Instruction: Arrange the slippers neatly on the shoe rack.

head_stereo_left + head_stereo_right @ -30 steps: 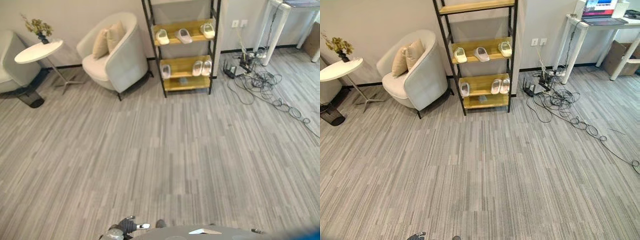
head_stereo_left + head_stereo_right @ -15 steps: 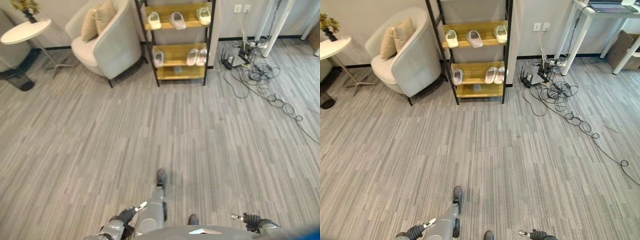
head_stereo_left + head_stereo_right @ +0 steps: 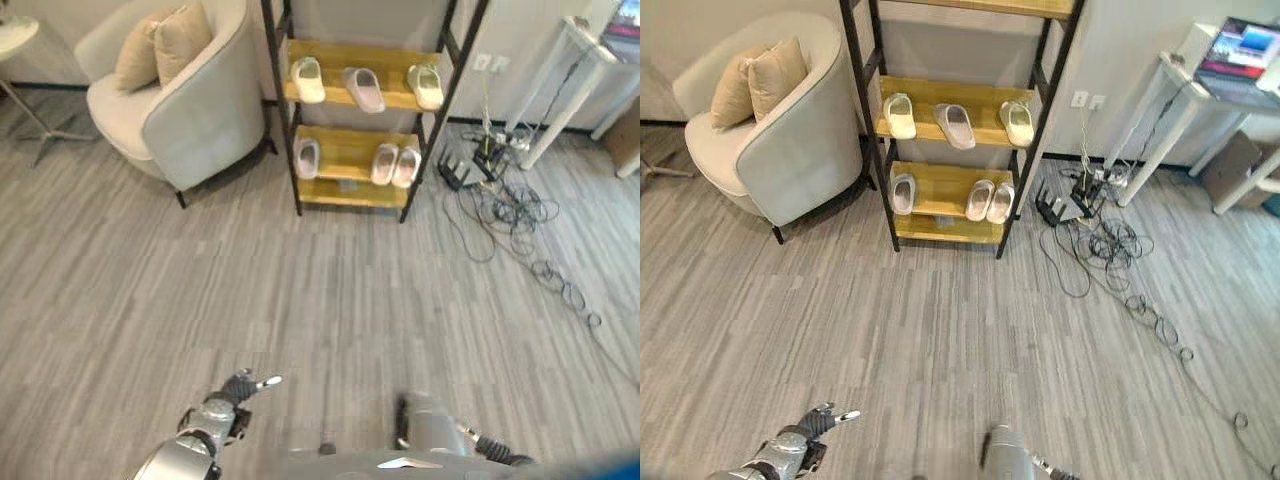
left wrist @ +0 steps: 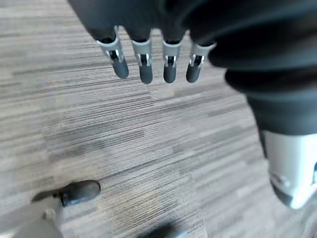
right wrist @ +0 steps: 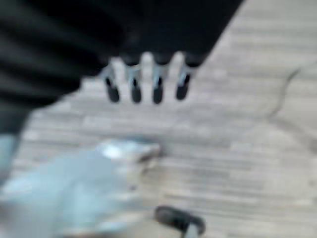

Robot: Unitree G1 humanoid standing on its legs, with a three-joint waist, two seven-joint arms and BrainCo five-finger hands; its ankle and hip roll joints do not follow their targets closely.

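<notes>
Six slippers on the shoe rack (image 3: 880,120): three on the upper shelf (image 3: 960,98), spaced apart — cream slipper (image 3: 900,115), grey slipper (image 3: 956,125), cream one at the right end (image 3: 1018,122). Three on the lower shelf (image 3: 940,185): one grey slipper alone at left (image 3: 903,192), a touching pair (image 3: 990,200) at right. One armchair (image 3: 780,140) with two cushions (image 3: 745,80) left of the rack. Right eye adds a laptop (image 3: 1240,50) on a white surface (image 3: 1200,90). Left hand (image 3: 240,388) low over the floor (image 3: 330,300), fingers straight, empty. Right hand (image 5: 143,79) fingers hang straight, empty.
</notes>
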